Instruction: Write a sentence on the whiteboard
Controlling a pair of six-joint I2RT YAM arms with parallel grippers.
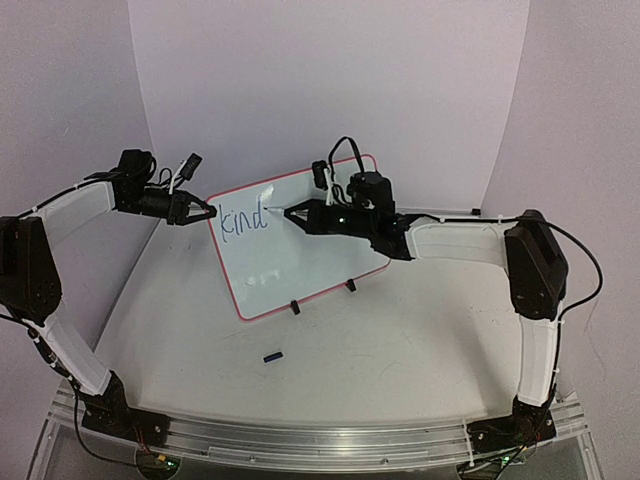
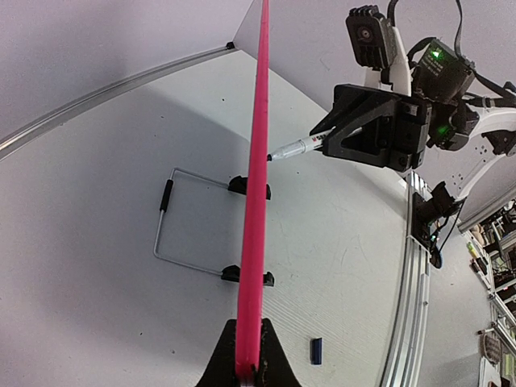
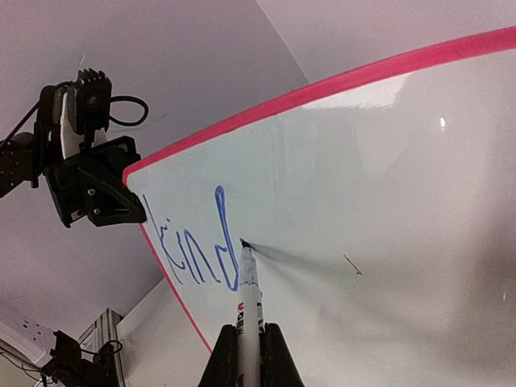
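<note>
Whiteboard: one, four letters; left end effector clamps its rim; right end effector clamps one marker.

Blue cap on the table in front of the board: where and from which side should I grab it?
Best come from straight above and pinch the blue cap across its narrow width, mid-length. It lies flat on the table, apart from the feet of the whiteboard, so its long sides are exposed.

1. Glossy, smooth white face on the whiteboard; catches glare.
2. Smooth red plastic-looking rim.
3. Matt white table, faintly scratched.
4. Brushed metal rail along near edge.
5. Thin bare-metal wire stand.
</note>
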